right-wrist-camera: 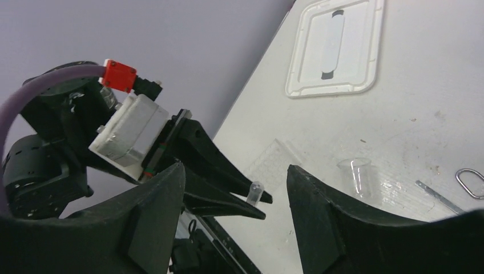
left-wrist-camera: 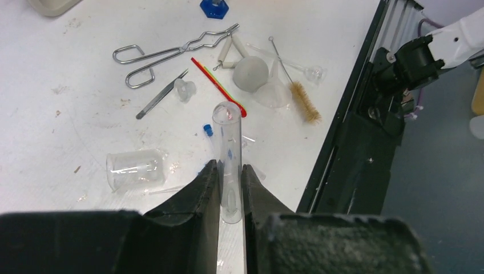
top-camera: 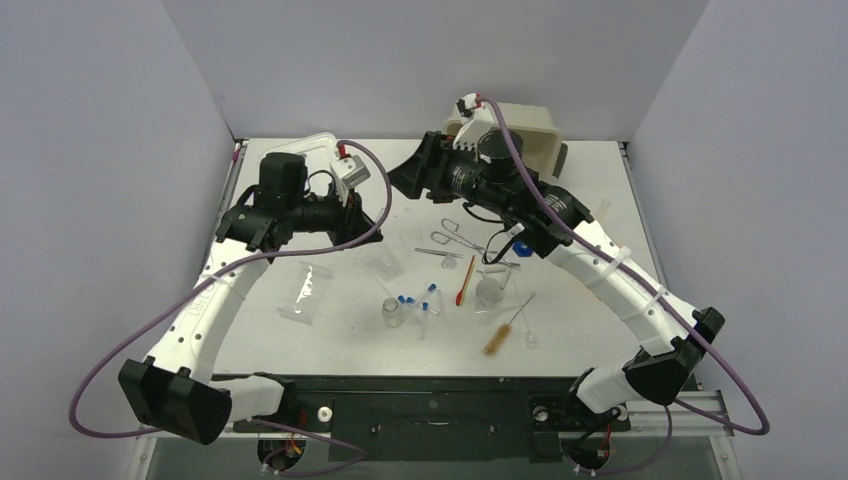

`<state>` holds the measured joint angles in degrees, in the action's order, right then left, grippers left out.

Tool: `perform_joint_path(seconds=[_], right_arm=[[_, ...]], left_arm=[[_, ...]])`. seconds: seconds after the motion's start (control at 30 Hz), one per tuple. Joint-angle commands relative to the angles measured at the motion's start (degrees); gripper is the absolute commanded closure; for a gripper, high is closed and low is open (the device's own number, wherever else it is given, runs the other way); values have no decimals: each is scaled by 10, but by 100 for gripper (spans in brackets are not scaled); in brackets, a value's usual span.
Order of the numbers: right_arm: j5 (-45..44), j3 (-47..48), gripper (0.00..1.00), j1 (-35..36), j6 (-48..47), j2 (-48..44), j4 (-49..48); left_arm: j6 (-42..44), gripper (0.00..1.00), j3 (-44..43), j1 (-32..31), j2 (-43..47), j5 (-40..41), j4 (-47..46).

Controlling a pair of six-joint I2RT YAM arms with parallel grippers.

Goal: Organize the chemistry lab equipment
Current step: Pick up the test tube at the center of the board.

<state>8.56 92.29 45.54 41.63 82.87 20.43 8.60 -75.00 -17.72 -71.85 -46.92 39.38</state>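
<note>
My left gripper (left-wrist-camera: 229, 165) is shut on a clear test tube (left-wrist-camera: 227, 142), which sticks out past its fingertips, held above the table. My right gripper (right-wrist-camera: 236, 168) stands open just in front of it, with the test tube's end (right-wrist-camera: 255, 194) and the left fingers showing between its jaws but apart from them. In the top view the two grippers meet at the back centre, left (top-camera: 368, 208) and right (top-camera: 400, 180). On the table lie a beaker (left-wrist-camera: 134, 168), metal tongs (left-wrist-camera: 171, 54), tweezers (left-wrist-camera: 162, 94), a red-and-green spatula (left-wrist-camera: 220, 85), a brown brush (left-wrist-camera: 302, 103) and blue-capped tubes (top-camera: 415, 300).
The beige tub (top-camera: 520, 135) stands at the back behind the right arm. Its white lid (right-wrist-camera: 334, 48) lies at the back left. A clear plastic tray (top-camera: 305, 290) lies left of centre, a small vial (top-camera: 393, 313) beside the tubes, and a funnel (left-wrist-camera: 274, 94) near the brush.
</note>
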Motion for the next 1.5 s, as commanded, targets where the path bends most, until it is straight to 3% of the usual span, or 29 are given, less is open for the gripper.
perform_joint_path(seconds=[0.0,0.8,1.03,1.47], right_arm=[[87,73,38,1,-55,34,148],[161,46,54,-5,-6,89,100],[170,39,68,-6,-10,93,102],[167,31,82,-8,-5,96,91]], left_arm=[[81,100,-32,-7,12,12,45],[142,100,-57,-48,7,50,99],[142,100,-59,-48,5,49,99],[146,100,-60,-54,5,46,107]])
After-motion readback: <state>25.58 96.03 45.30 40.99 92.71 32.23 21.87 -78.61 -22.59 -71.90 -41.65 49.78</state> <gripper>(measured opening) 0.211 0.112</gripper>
